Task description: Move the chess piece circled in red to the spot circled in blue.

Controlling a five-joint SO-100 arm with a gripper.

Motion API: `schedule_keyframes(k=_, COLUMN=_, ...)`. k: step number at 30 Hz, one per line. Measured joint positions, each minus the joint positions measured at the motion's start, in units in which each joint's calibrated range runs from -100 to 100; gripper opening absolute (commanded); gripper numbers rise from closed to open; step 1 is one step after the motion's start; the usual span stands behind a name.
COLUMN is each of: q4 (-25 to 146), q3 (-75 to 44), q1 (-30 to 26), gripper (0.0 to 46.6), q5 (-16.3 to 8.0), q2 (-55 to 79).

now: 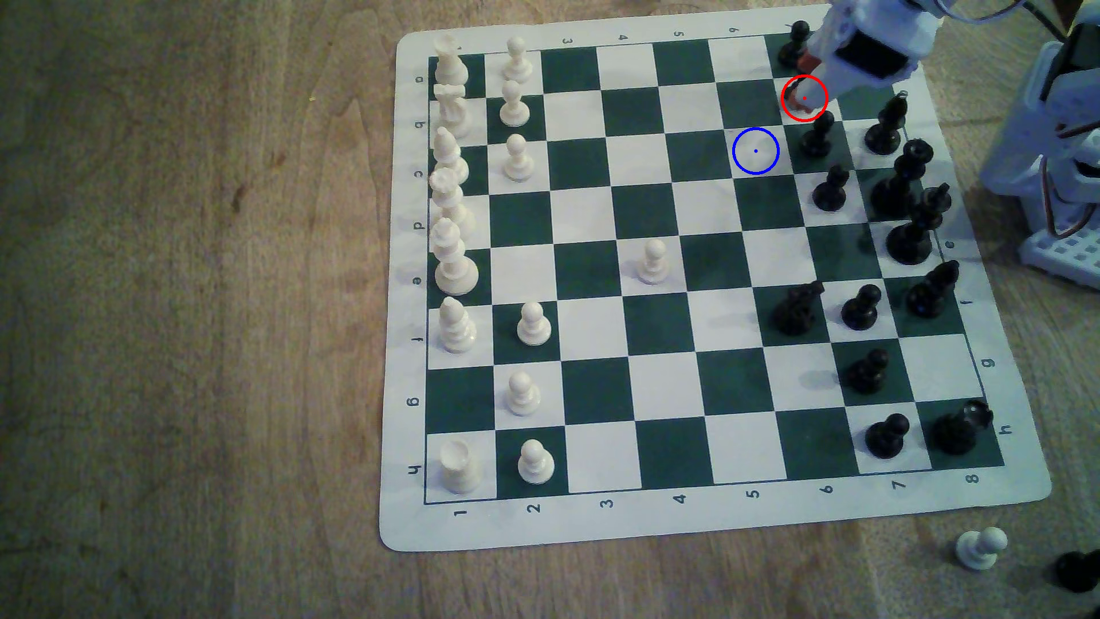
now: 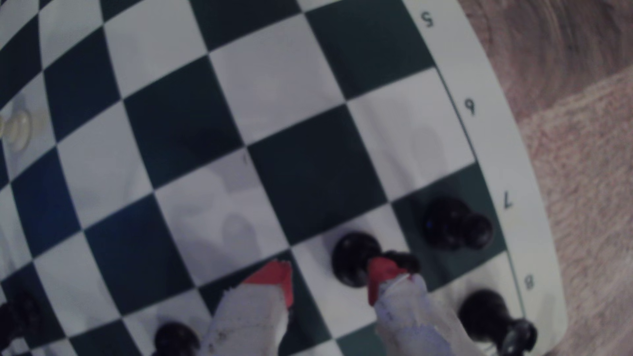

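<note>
Wooden worktop carries a green-and-white chess board. At the upper right of the exterior view, the tool stands open at the black pawn inside the red ring, one red-tipped finger touching it, the other apart. The blue-ringed white square lies just diagonally below-left. Risk: an uneven close could tip the pawn, or knock the neighbouring pawn.
</note>
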Motion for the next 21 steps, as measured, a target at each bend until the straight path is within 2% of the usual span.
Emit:
schedule_keyframes(k=5, q4=0.24, q3=-0.36, q1=0.74, gripper=12.2, q5=0.24, q2=0.08)
schedule_keyframes(k=15, q4=6.61, q3=-5.78, q1=-3.24, gripper=10.8, q5=-1.22, q2=-3.35)
schedule_keyframes(k=18, q4=6.29, q3=-5.78, q1=-1.92, gripper=10.5, q5=-0.49, q2=-3.18)
schedule_keyframes(k=21, q4=4.14, q3=-5.69, q1=1.92, gripper=10.4, q5=0.98, q2=-2.18)
